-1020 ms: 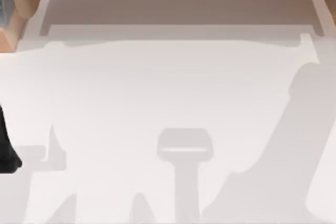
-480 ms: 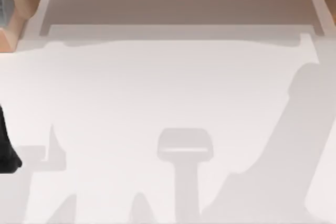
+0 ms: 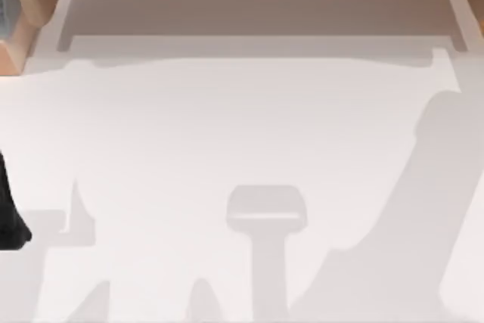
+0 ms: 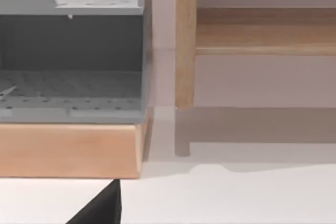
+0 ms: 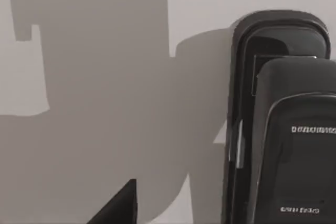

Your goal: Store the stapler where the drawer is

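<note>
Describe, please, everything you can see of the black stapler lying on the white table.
The black stapler, seen in the right wrist view, lies flat on the white table, top upward. It looks like glossy dark plastic: a rounded base outline, a raised upper arm along it, a thin metallic strip on one side and small pale lettering on top. Part of it is cut off by the picture's edge. It casts a shadow beside it, and nothing is seen gripping it.

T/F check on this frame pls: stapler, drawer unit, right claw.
1. The black stapler lies on the white table. True.
2. The stapler is inside the grey perforated drawer unit. False: it lies on the table.
3. The drawer unit sits on a light wooden base. True.
4. The right claw touches the stapler. False: bare table shows between them.
</note>
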Action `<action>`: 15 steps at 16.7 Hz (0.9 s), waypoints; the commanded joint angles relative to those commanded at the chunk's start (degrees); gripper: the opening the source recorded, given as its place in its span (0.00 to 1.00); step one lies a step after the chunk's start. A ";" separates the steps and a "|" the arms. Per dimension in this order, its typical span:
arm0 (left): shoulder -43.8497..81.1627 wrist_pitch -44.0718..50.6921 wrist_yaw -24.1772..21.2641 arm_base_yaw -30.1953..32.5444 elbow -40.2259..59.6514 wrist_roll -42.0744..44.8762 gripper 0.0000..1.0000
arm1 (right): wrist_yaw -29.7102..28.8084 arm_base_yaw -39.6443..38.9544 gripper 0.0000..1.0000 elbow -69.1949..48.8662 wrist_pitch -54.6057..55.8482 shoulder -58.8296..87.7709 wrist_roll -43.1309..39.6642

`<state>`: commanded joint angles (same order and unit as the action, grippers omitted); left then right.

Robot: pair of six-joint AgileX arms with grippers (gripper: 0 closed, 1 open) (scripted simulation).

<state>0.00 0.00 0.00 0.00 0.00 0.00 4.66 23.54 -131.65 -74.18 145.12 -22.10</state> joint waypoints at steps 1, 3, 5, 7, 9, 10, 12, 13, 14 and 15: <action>0.00 0.00 0.00 0.00 0.00 0.00 1.00 | 0.00 0.00 1.00 0.00 0.00 0.00 0.00; 0.00 0.00 0.00 0.00 0.00 0.00 1.00 | 0.00 0.00 1.00 0.00 0.00 0.00 0.00; 0.00 0.00 0.00 0.00 0.00 0.00 1.00 | 0.01 0.05 1.00 -0.01 0.00 0.01 0.00; 0.00 0.00 0.00 0.00 0.00 0.00 1.00 | 0.11 -0.16 1.00 0.03 0.23 -0.53 -0.49; 0.00 0.00 0.00 0.00 0.00 0.00 1.00 | 0.49 -0.69 1.00 0.43 2.09 -3.26 -2.85; 0.00 0.00 0.00 0.00 0.00 0.00 1.00 | 0.67 -0.78 1.00 0.92 3.87 -5.28 -4.62; 0.00 0.00 0.00 0.00 0.00 0.00 1.00 | 0.87 -0.04 1.00 2.73 9.39 -9.86 -8.94; 0.00 0.00 0.00 0.00 0.00 0.00 1.00 | 0.92 0.87 1.00 4.19 13.07 -12.07 -11.34; 0.00 0.00 0.00 0.00 0.00 0.00 1.00 | 0.95 2.12 1.00 6.08 17.34 -14.07 -13.83; 0.00 0.00 0.00 0.00 0.00 0.00 1.00 | 1.00 3.71 1.00 8.40 22.18 -15.82 -16.41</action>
<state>0.00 0.00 0.00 0.00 0.00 0.00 5.67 27.24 -123.25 -52.00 129.30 -38.51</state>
